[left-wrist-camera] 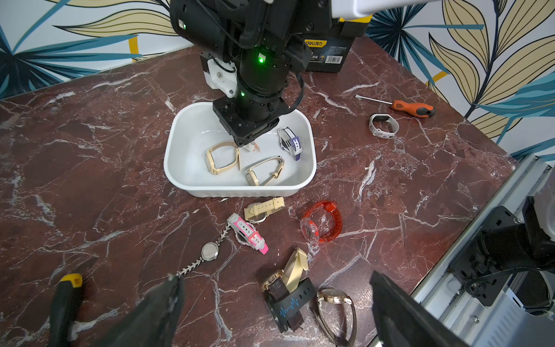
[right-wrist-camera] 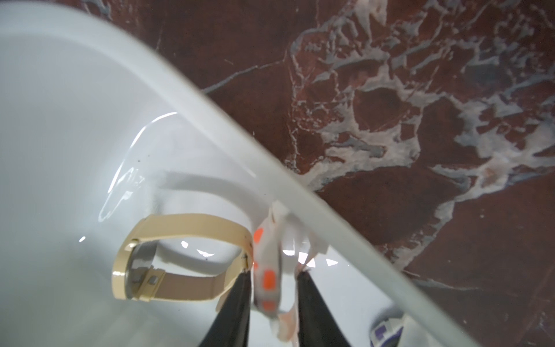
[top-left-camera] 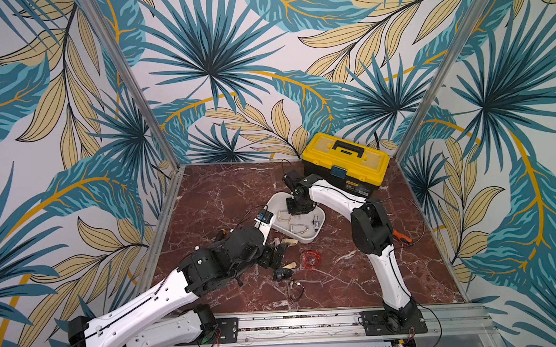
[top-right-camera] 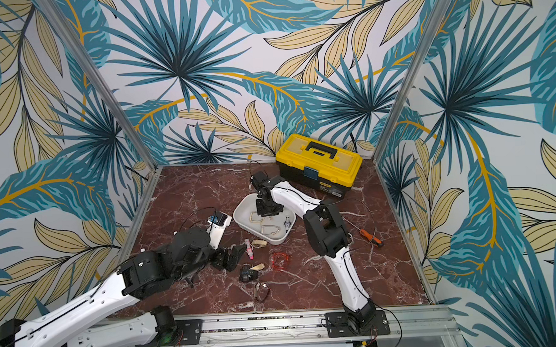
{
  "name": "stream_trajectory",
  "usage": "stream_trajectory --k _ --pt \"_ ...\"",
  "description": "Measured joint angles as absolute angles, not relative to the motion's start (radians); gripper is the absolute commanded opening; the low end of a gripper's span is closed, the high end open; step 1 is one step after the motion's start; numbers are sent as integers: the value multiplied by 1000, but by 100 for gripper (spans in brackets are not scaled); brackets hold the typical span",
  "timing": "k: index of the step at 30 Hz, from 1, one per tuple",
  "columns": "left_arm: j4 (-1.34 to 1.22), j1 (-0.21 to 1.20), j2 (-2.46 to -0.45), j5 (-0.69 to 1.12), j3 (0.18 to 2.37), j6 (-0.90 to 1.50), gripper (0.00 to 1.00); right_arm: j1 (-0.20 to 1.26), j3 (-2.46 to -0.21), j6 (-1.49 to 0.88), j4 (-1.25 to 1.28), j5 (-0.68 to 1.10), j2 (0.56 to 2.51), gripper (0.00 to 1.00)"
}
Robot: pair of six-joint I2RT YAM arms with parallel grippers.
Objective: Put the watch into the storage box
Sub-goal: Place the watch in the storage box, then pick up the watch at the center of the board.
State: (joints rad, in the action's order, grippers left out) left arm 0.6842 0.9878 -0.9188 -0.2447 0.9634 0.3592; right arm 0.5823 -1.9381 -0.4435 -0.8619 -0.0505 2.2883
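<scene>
The red-marbled tabletop point(top-left-camera: 213, 196) is carrying everything; the left arm point(top-left-camera: 140, 302) is lying low across its near side, with the left jaws spread wide over a scatter of loose watches. Among them are a red see-through watch point(left-wrist-camera: 321, 220) and a pink-and-grey watch point(left-wrist-camera: 249, 232). The right arm point(top-left-camera: 387, 272) is bending over from the other side and pointing down into the storage box point(left-wrist-camera: 240, 191). The yellow toolbox point(top-left-camera: 345, 165) is standing shut in the far corner, behind that arm. The storage box is sitting near the middle of the tabletop, just beyond the loose watches; two beige watches point(left-wrist-camera: 222, 157) point(left-wrist-camera: 264, 171) and a purple-and-white watch point(left-wrist-camera: 289, 142) are lying on its floor. The right jaws are standing partly spread inside the box, and the watch point(right-wrist-camera: 267, 279) — white strap, orange patches — is sitting between them, just beside one beige watch and close under the rim; whether they are pinching it or only flanking it, I cannot tell.
</scene>
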Motion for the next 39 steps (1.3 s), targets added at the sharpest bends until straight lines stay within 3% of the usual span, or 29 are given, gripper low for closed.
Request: stream_trajectory --k 8,11,13,18,24,29,35,39 --pt "684 988 -919 -234 963 374 100 582 -1820 -445 -822 -8 2157 46" --pt "685 988 -920 -225 964 386 100 582 -1739 -452 -801 6 2011 51" --pt "686 988 -929 -221 964 399 100 582 -1668 -459 -778 12 1885 60" --pt "696 987 -996 -204 963 440 100 581 -1483 -453 -705 33 1588 62" --pt "690 981 -1015 -190 958 474 100 579 -1375 -479 -648 84 1565 65" --pt "690 933 -1048 -171 957 505 100 579 -1217 -517 -650 108 1431 67" --pt "695 805 -1090 -133 912 559 99 579 -1036 -574 -631 176 1125 87" --pt "693 735 -1119 -110 888 604 94 582 -899 -607 -625 235 934 92"
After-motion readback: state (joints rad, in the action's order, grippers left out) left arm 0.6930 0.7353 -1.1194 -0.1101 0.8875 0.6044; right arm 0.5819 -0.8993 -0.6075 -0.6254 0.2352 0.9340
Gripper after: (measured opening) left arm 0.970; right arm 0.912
